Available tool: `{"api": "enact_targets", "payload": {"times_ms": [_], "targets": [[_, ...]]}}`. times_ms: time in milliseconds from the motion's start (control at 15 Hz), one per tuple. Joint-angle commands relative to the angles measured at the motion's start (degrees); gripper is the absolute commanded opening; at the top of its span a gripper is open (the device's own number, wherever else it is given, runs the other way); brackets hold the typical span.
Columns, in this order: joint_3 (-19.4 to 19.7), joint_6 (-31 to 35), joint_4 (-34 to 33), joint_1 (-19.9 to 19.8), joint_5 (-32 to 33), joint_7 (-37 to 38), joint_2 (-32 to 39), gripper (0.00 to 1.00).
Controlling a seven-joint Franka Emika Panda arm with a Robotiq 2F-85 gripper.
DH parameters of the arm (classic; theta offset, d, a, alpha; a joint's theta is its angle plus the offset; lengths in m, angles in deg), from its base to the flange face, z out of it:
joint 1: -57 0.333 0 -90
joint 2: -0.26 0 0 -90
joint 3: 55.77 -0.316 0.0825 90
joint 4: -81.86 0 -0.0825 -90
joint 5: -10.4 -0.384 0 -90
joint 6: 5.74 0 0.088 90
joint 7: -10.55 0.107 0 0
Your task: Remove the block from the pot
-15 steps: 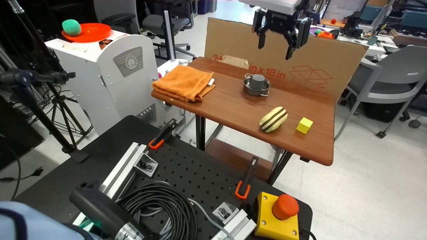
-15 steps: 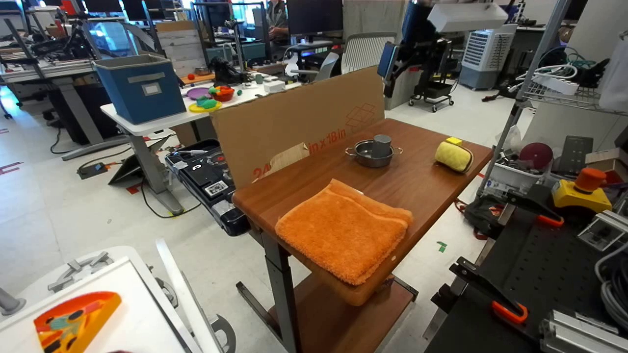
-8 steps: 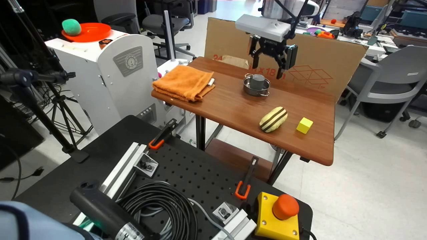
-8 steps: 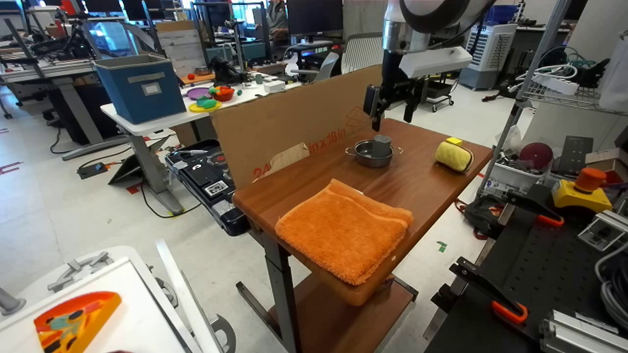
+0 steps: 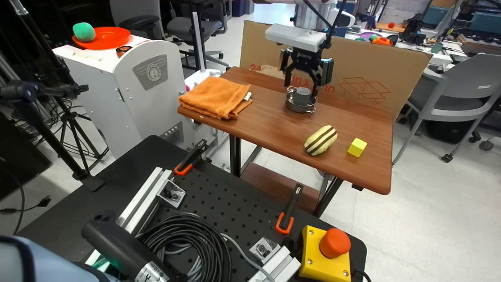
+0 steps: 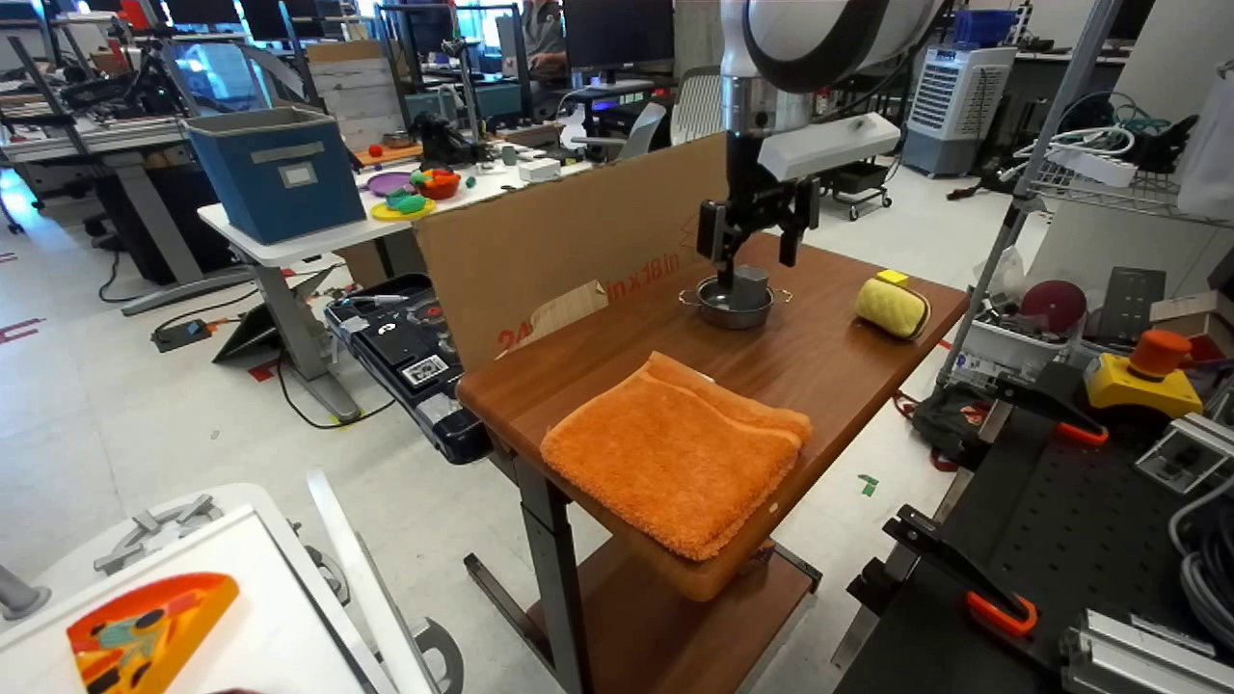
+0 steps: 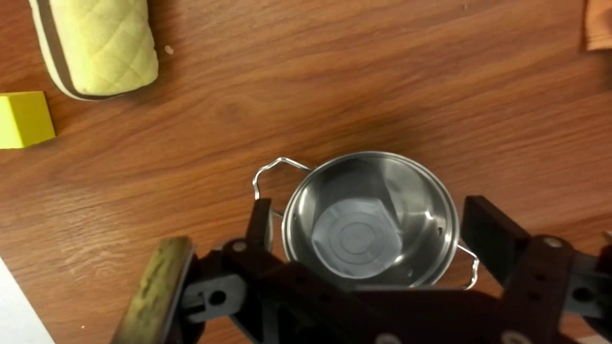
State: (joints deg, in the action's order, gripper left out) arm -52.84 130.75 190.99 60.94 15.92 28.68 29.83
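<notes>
In the two-handled metal pot on the wooden worktop sits the grey faceted block, ungrasped, the jaws wide apart near it: the approach seems nearly done, while gripping, lifting and setting down remain.

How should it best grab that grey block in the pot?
Probably by the upper sides of the grey block, from straight above: in an exterior view its top stands above the rim of the pot, while the pot's wall surrounds its lower part.
</notes>
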Motion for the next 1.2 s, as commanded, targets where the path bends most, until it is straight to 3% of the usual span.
{"api": "enact_targets", "payload": {"times_ms": [0,133,533,867,1133], "targets": [[1.52,-2.49,-3.07,1.72,1.29,1.45,2.55,0.74],[1.99,-2.11,-3.65,1.98,1.50,1.66,3.37,0.68],[3.35,-1.94,-4.21,2.70,2.82,1.97,3.20,0.22],[2.52,-3.80,0.60,1.72,2.46,-0.87,-3.17,0.14],[0.69,-0.02,10.61,-0.61,1.28,-9.10,-14.37,0.14]]}}
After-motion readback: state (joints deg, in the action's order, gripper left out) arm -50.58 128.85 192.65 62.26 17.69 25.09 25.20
